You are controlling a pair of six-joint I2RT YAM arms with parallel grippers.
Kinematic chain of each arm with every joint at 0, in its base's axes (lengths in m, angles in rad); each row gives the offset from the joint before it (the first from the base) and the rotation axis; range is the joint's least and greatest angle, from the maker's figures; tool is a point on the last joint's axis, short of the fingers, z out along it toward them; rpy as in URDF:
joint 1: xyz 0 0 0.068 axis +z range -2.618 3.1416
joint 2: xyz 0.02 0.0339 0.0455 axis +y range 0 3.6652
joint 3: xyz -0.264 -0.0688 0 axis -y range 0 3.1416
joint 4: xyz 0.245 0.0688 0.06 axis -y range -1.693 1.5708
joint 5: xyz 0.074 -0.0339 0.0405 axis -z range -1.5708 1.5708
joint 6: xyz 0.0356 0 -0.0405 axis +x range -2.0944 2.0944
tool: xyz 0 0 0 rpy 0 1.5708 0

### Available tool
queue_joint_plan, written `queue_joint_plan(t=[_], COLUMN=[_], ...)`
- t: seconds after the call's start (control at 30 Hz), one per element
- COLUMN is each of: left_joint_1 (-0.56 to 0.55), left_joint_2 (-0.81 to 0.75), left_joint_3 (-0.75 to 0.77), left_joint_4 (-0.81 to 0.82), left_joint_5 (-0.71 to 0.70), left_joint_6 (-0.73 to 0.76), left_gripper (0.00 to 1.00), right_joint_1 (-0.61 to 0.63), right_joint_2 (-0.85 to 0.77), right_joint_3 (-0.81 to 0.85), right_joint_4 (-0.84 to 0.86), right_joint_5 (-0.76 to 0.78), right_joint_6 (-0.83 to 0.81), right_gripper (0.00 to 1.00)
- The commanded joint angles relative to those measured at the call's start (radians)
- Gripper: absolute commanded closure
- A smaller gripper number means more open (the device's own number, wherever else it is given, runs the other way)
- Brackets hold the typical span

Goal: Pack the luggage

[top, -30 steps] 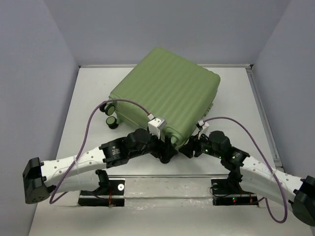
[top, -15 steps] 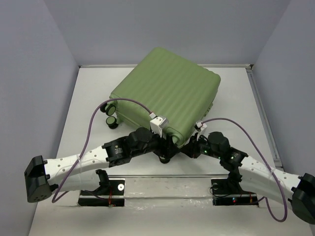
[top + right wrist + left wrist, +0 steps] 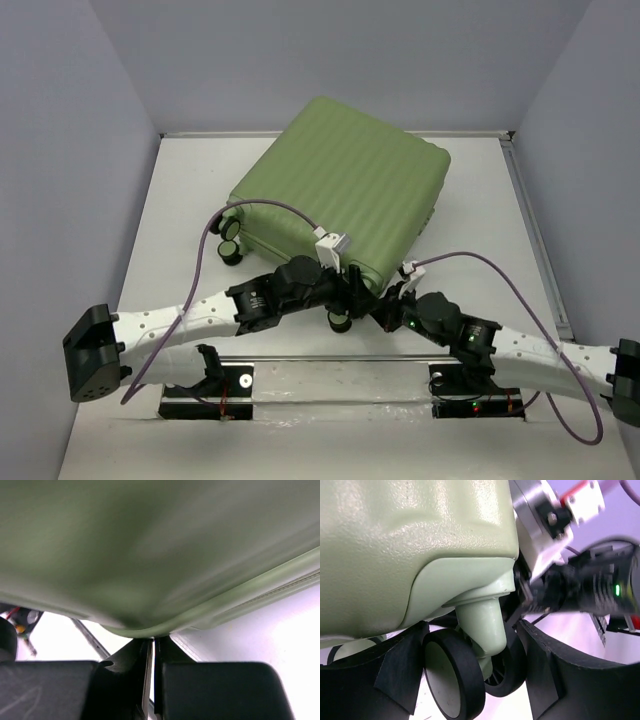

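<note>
The luggage (image 3: 345,185) is a pale sage-green ribbed suitcase lying closed and flat on the table. My left gripper (image 3: 343,305) is at its near corner. In the left wrist view the left gripper (image 3: 470,645) straddles the black twin caster wheel (image 3: 455,675), with a finger against each side of it, under the shell (image 3: 410,545). My right gripper (image 3: 385,308) sits just right of that corner. In the right wrist view the right gripper (image 3: 154,642) is shut, with its tips against the lower edge of the shell (image 3: 150,545) and nothing visibly held.
Two more black wheels (image 3: 231,240) stick out at the suitcase's left side. Purple cables (image 3: 250,205) loop over both arms. The right arm's body (image 3: 590,590) is close beside the left gripper. Grey walls enclose the white table (image 3: 480,200) on three sides.
The right gripper has shut. The left jaws have narrowed onto the wheel. The left arm has reached further in, and the suitcase's near corner has shifted right while the case has turned a little.
</note>
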Motion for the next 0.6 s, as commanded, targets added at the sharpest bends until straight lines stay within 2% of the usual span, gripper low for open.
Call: queue_joint_plan(t=[0.0, 0.03, 0.1, 0.13, 0.17, 0.23, 0.37, 0.57], left_joint_1=[-0.016, -0.016, -0.016, -0.016, -0.016, -0.014, 0.006, 0.017], left_joint_2=[0.06, 0.07, 0.091, 0.108, 0.114, 0.096, -0.004, 0.016], left_joint_3=[0.179, 0.188, 0.202, 0.219, 0.231, 0.254, 0.233, 0.294], left_joint_4=[0.547, 0.562, 0.608, 0.639, 0.644, 0.621, 0.547, 0.559], left_joint_5=[-0.001, -0.003, 0.012, 0.018, 0.034, 0.035, -0.052, -0.021], left_joint_6=[-0.026, -0.032, -0.055, -0.061, -0.066, -0.049, -0.005, -0.032], left_gripper=[0.94, 0.94, 0.94, 0.94, 0.94, 0.94, 0.94, 0.94], right_joint_1=[0.309, 0.344, 0.388, 0.418, 0.432, 0.461, 0.486, 0.486], right_joint_2=[0.125, 0.126, 0.266, 0.311, 0.372, 0.385, 0.299, 0.326], right_joint_3=[0.011, 0.012, 0.035, 0.067, 0.09, 0.144, 0.067, -0.006], right_joint_4=[0.401, 0.476, 0.622, 0.761, 0.806, 0.781, 0.773, 0.966], right_joint_5=[0.262, 0.296, 0.335, 0.343, 0.338, 0.364, 0.382, 0.412], right_joint_6=[0.078, 0.07, 0.032, -0.022, -0.045, -0.083, -0.041, -0.063], right_gripper=[0.93, 0.93, 0.93, 0.93, 0.93, 0.93, 0.93, 0.93])
